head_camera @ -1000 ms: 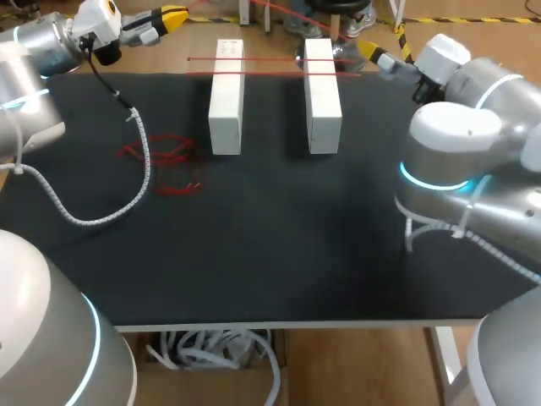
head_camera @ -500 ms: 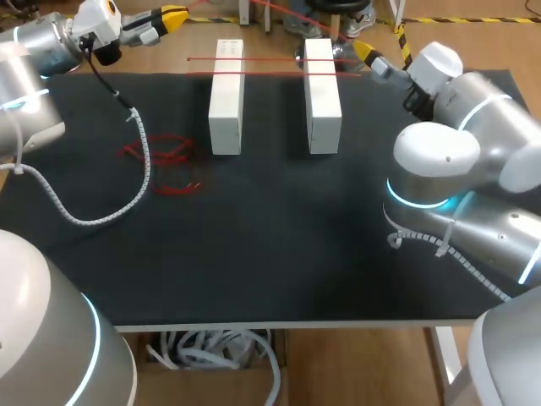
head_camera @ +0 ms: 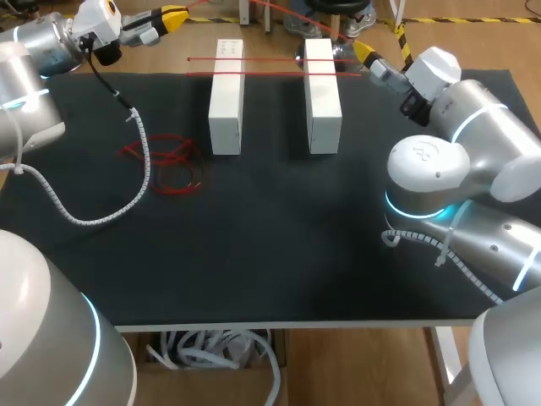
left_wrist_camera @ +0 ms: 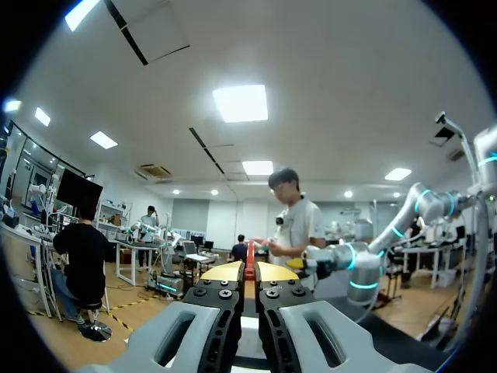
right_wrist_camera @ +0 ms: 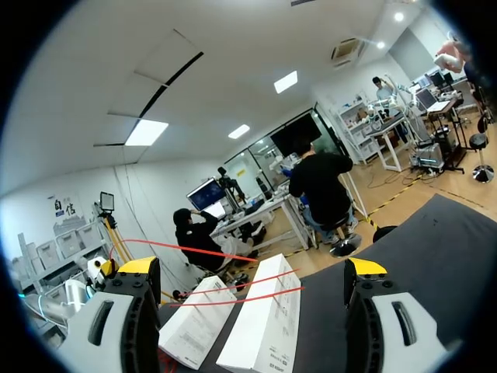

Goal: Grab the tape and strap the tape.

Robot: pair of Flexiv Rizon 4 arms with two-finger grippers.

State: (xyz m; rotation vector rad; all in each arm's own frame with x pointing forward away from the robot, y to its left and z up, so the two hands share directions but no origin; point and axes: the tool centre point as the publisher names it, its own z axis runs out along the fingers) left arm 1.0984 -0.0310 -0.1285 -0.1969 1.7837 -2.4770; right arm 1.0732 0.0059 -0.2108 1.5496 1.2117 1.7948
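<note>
Head view: L claw [head_camera: 173, 14] at far-left corner pinching tape [left_wrist_camera: 250, 252]; R claw [head_camera: 362, 49] wide open, empty.

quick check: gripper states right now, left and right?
Left gripper: closed on the red tape, pinched between its yellow tips.
Right gripper: open wide, holding nothing.

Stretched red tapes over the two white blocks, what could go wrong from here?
1. The right gripper, open, sits close to the far end of the right white block; a sideways nudge could shift the block and slacken the stretched tapes.
2. The left arm's cable lies across the loose red tape and could drag it.
</note>
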